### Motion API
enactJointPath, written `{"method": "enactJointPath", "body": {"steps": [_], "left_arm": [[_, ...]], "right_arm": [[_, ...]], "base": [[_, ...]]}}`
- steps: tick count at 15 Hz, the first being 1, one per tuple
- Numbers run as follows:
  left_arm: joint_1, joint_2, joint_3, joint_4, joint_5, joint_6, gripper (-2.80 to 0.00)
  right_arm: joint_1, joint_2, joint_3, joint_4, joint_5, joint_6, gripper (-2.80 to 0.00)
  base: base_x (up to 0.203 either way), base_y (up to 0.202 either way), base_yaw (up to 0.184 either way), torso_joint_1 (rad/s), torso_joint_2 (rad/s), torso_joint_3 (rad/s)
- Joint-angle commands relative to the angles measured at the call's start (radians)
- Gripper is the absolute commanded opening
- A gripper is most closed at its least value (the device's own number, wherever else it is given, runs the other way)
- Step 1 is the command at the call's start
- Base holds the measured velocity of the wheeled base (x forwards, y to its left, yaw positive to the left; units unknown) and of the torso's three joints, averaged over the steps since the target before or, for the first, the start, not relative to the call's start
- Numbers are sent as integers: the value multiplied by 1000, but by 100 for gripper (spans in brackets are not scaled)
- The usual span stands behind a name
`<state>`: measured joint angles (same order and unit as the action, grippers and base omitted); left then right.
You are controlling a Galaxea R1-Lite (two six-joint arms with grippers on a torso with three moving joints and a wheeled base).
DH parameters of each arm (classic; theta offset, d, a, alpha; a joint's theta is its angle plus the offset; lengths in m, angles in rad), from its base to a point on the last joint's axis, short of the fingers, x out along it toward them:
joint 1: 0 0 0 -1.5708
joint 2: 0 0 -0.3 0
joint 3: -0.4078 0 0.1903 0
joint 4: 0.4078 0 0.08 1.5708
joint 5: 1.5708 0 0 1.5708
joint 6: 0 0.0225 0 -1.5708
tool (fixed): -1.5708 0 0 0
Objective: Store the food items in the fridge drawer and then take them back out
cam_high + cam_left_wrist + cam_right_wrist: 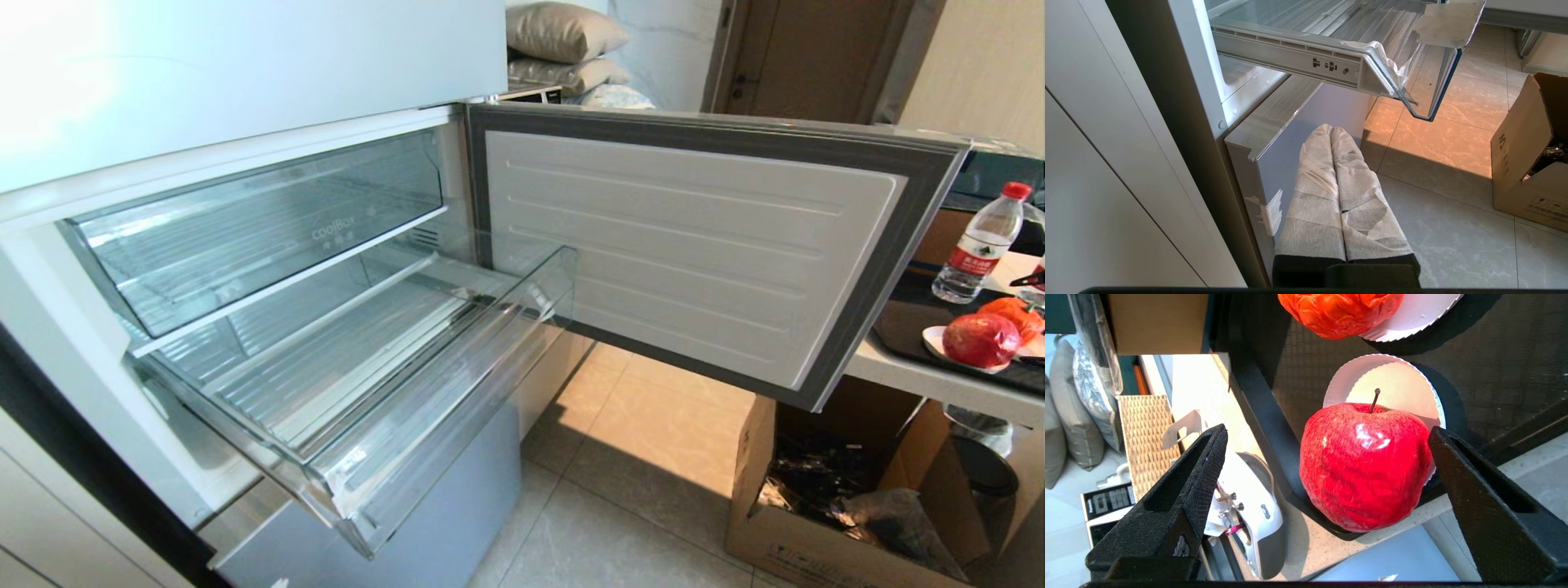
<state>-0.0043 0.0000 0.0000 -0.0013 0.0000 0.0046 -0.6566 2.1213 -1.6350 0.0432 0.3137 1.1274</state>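
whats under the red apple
A white paper plate on a black mat. Its rim shows behind the red apple; the apple covers the plate's middle.

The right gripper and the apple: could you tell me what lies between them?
Nothing: in the right wrist view the open right gripper faces the apple with bare space between.
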Motion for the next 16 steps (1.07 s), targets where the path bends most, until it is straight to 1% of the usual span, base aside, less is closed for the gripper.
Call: {"method": "enactJointPath", "body": {"steps": [1,3,5,6,16], "left_arm": [[0,0,0,0,0,0,-280],[0,0,0,0,0,0,-280],[0,0,0,0,0,0,-280],[0,0,0,0,0,0,-280],[0,0,0,0,0,0,-280]], "right_arm": [[0,17,-6,1,2,6,0],[0,20,-6,10,7,6,0],[2,22,-6,12,58,9,0],[2,22,-6,12,65,11,0],[6,37,-2,12,82,11,0]], "base": [[0,0,0,0,0,0],[0,0,0,0,0,0],[0,0,0,0,0,0],[0,0,0,0,0,0],[0,0,0,0,0,0]]}}
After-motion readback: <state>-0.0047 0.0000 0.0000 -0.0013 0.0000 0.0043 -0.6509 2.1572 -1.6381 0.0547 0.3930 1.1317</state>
